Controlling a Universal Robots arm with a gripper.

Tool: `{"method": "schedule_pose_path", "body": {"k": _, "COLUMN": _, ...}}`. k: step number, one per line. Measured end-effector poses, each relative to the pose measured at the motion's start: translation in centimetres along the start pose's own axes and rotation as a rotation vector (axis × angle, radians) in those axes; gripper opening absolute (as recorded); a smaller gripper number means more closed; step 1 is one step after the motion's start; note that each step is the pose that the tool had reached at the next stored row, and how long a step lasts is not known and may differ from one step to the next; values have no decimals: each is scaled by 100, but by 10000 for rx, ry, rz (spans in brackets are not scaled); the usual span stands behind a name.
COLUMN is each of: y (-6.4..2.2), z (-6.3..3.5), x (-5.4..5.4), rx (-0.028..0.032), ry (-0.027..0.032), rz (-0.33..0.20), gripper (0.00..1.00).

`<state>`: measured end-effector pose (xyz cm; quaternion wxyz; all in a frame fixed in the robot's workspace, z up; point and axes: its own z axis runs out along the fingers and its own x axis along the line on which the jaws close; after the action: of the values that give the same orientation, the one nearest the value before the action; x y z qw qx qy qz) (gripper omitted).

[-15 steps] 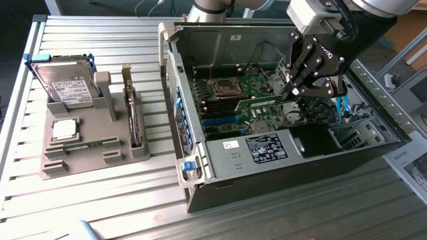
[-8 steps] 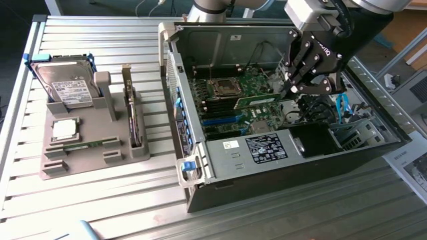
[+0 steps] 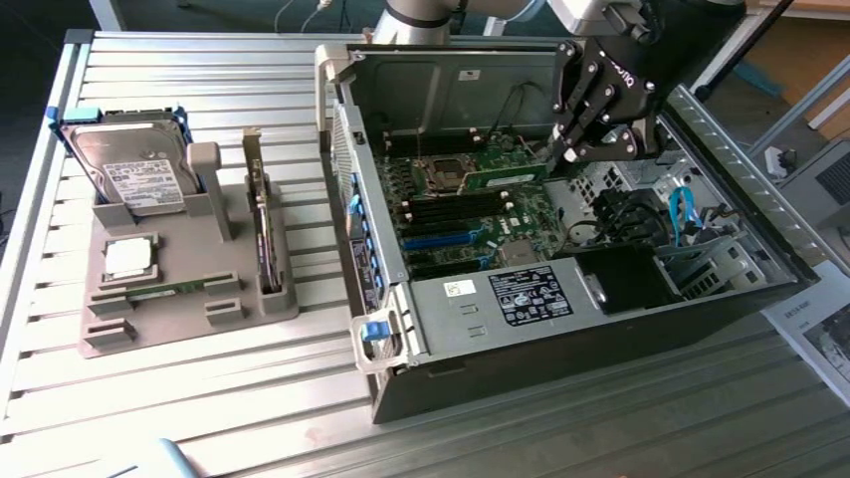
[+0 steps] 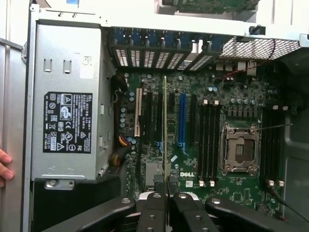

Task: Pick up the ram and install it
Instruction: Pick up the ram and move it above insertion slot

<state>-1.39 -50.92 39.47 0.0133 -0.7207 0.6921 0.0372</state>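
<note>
Placement is the step in hand, as I judge it: the ram [image 3: 505, 178] is off the grey holder [image 3: 173, 319] on the table [image 3: 199, 80] and sits inside the open computer case [image 3: 348, 149], pinched between the fingers of the gripper [image 3: 564, 154]. The fingers are pressed together on one end of the stick, so the pick-up part looks done and the seating part not yet. In the exterior view the ram hangs just over the green board, near the processor socket, lying along the board; I cannot tell from there whether it touches anything. To seat it, the lower edge of the stick would need to stand exactly over an empty memory slot [image 4: 208, 140], parallel to it, before any push down. It is a thin board, so I think a tilted push could bend it or miss the slot. The wrist view gives what the exterior one does not: there the ram [image 4: 165, 125] is seen edge-on as a thin line running away from the gripper [image 4: 168, 195], which makes its direction easy to compare with the long slots. In that picture the line falls beside the blue slot [image 4: 182, 121], apart from the black slots next to the processor socket [image 4: 240, 147]. The fingers of a person [image 4: 4, 166] also show at the rim, beside the power supply [image 4: 67, 106]. The exterior view alone shows the holder with the hard drive [image 3: 133, 174] and the silver chip [image 3: 129, 257], well apart from the case.
</note>
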Motion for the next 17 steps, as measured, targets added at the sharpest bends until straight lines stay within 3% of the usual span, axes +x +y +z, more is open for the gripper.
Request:
{"method": "schedule_pose_path", "body": {"k": 5, "y": -31, "z": 62, "x": -249, "rx": -2, "ry": 54, "rz": 2, "gripper": 12}}
{"method": "schedule_pose_path", "body": {"k": 8, "y": -38, "z": 84, "x": -320, "rx": -3, "ry": 108, "rz": 11, "gripper": 12}}
{"method": "schedule_pose_path", "body": {"k": 11, "y": -43, "z": 101, "x": -366, "rx": -5, "ry": 169, "rz": 33, "gripper": 12}}
{"method": "schedule_pose_path", "body": {"k": 17, "y": -43, "z": 104, "x": -368, "rx": 3, "ry": 181, "rz": 166, "gripper": 12}}
